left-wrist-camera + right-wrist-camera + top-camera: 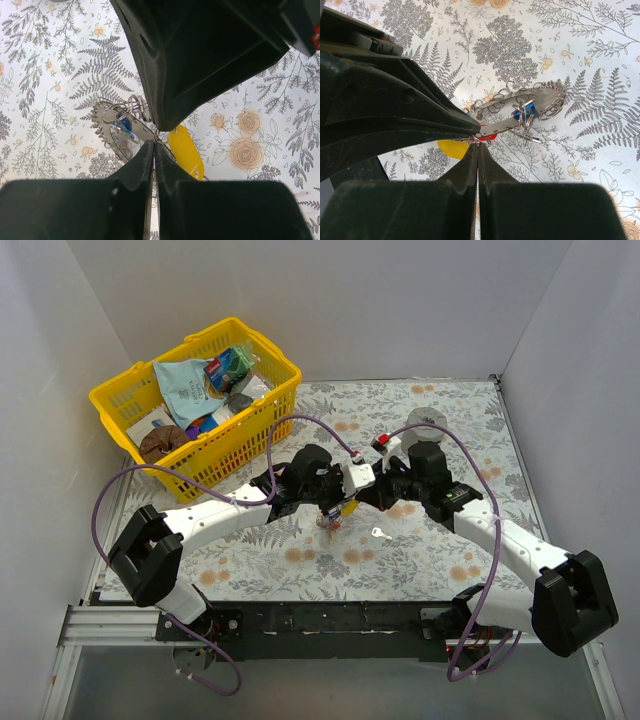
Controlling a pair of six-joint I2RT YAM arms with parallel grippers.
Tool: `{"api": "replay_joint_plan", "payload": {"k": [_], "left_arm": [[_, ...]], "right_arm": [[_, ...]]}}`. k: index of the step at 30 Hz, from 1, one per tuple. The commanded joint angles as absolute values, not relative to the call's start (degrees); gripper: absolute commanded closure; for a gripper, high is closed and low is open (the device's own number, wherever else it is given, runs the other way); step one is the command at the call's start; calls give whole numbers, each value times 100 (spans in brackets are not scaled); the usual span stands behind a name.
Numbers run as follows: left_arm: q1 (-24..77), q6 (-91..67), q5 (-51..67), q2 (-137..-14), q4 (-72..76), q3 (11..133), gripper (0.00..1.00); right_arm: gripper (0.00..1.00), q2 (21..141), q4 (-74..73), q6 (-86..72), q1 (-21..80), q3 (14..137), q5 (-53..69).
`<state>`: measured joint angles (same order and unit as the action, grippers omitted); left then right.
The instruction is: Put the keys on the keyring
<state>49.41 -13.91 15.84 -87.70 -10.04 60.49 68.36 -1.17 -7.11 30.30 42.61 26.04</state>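
Pinched tight, both tools: left gripper (152, 150) stopped just short of shut, right gripper (479, 147) fully closed, meeting nose to nose over the table (470, 440). Clamped, by the look of it, on the near edge of the keyring (520, 105) from opposite sides. Cannot tell how much metal sits inside either pinch.

Hanging tilted just under the tips: keyring, seemingly lifted off the table. Across its plate, blue key (122, 125). Right at the pinch point, yellow key (186, 150) and red key (490, 136), apparently strung on already. Loose on the table, just right of the grippers and a little nearer: silver key (381, 533). Farther out, well apart: basket (130, 395) at back left, grey roll (428, 420) at back right.

Judged step: steadying the keyring between two grips, with at least the silver key left to thread.

To do it well:
- Treat one pinch as the anchor and move only the other.
- Avoid pulling the grips apart, for fear of twisting the ring or shaking strung keys off.
- Release one side only with the ring secure in the other.
- Approach the silver key low and flat, since thin metal on cloth probably slides away from closing fingers.
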Motion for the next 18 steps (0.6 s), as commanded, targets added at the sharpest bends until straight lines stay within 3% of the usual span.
{"api": "replay_joint_plan", "payload": {"k": [1, 18], "left_arm": [[4983, -1371, 1670, -8543, -888, 6126, 100], [4975, -1406, 1740, -8218, -791, 5783, 100]], "right_arm": [[99, 6917, 132, -685, 3032, 4315, 2426], [99, 6996, 228, -914, 2979, 4236, 2136]]}}
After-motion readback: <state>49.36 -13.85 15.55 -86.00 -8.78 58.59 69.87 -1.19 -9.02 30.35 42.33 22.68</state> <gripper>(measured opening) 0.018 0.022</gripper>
